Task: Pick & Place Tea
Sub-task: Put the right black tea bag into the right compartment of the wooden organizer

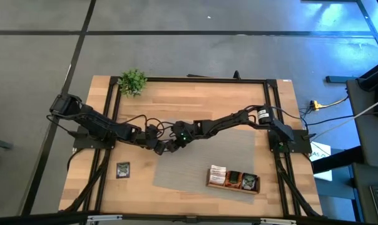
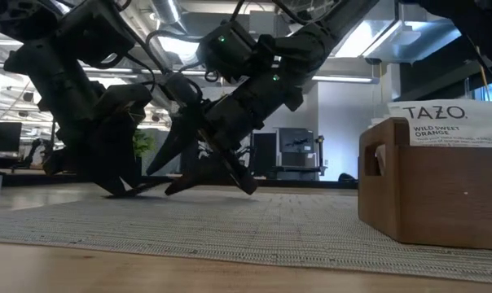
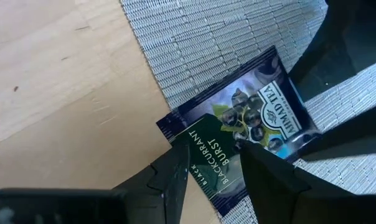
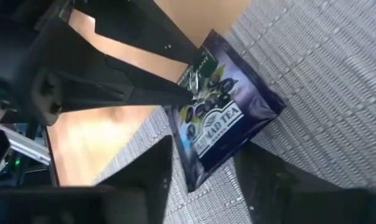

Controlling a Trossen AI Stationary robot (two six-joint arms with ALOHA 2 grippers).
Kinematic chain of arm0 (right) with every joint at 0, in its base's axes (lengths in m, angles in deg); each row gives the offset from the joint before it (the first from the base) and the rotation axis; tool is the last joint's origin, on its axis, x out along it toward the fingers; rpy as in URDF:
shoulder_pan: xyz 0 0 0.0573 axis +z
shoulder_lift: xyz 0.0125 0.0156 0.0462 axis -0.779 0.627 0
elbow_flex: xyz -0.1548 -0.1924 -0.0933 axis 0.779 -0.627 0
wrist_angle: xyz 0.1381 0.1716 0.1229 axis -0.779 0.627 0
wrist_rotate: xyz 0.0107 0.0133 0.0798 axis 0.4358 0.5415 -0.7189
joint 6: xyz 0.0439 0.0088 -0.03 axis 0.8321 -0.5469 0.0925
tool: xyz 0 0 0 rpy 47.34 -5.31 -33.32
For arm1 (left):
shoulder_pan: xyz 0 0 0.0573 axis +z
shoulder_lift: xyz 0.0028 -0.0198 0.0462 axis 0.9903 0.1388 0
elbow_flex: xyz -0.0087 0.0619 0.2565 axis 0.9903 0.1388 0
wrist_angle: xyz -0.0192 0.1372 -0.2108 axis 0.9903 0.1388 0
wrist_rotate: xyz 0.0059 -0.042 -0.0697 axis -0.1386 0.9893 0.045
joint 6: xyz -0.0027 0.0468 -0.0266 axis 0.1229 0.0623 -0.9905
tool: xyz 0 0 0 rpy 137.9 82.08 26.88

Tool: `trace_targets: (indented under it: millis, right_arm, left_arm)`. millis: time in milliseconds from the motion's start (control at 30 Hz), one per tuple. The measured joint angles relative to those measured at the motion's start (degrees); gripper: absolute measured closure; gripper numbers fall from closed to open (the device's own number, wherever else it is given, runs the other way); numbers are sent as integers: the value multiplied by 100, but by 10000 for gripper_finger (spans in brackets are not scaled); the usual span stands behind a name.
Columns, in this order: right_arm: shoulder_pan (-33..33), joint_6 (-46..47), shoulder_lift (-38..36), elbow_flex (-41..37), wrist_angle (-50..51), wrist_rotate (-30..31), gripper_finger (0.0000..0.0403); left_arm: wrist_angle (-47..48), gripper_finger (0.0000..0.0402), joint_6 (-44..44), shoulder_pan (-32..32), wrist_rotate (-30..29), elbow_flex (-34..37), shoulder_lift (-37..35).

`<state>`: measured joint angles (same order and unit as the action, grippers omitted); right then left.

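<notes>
We have both arms meeting at the left edge of the grey mat (image 1: pixel 204 159), and between them sits a dark blackcurrant sachet (image 3: pixel 238 134), lying half on the mat and half over its edge onto the wooden table (image 3: pixel 57 74). The left gripper (image 3: pixel 214 165) has its fingers open around the sachet's green-labelled end. The right gripper (image 4: pixel 203 168) faces it from the other side, fingers spread wide to either side of the sachet's opposite end, not closed on it.

We read this as a handover, or a two-handed lift off the mat. Next, we'd want the right fingers to close squarely on that opposite end before the left moves away. Then comes a carry away to the right gripper's far side, where the wooden tray (image 1: pixel 233 185) already holds sachets. One more sachet (image 1: pixel 122 169) waits beyond the left gripper.
</notes>
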<state>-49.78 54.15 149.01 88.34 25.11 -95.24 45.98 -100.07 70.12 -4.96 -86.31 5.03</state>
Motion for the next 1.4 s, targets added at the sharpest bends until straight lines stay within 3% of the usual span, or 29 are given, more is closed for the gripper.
trace_targets:
  millis: [200, 433, 567, 733, 900, 1033, 1167, 1400]
  right_arm:
    - [-1, -111, 0, 0, -7, 185, 311]
    - [-2, -318, 0, 0, 12, 278, 375]
    - [-8, -537, 0, 0, 70, 327, 388]
    - [-38, -703, -91, 0, 103, 416, 377]
    - [-76, -1208, -607, -13, 396, 700, 383]
    - [-41, -1741, -1308, -4, 1022, 1267, 388]
    - [142, -2057, -2163, -4, 2353, 2217, 369]
    - [820, -2036, -3862, -4, 4186, 4094, 378]
  left_arm:
    - [2, 258, 62, 0, -18, 2, 0]
    - [6, 258, 348, 0, -75, 5, -86]
    - [199, 258, 683, 3, -155, 48, -475]
    - [284, 258, 1067, 2, -461, 30, -1348]
    - [82, 258, 1823, 2, -598, 17, -2323]
    - [-461, 258, 2400, 2, -606, 17, -2879]
    - [-1259, 258, 3022, 2, -615, 13, -3142]
    - [-3333, 258, 3819, -77, -610, 9, -2876]
